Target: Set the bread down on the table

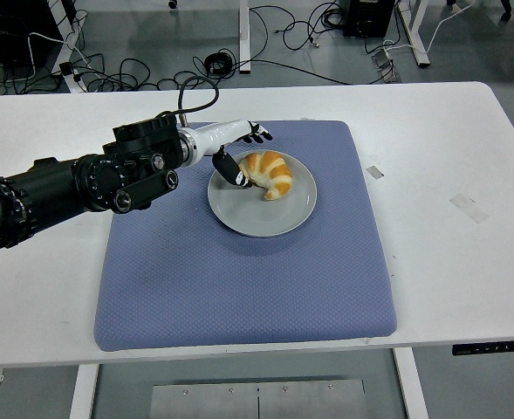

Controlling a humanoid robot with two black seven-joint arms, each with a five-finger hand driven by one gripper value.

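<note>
The left hand and its black arm lie across the upper left of the blue mat, closing the approach to the bread from that side. The grey plate rim rings the bread. Right and near sides stand open; the white table right of the mat is bare.

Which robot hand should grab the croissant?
The left hand. It hovers right beside the croissant on the grey plate, thumb at its left end. No right arm is in view.
</note>
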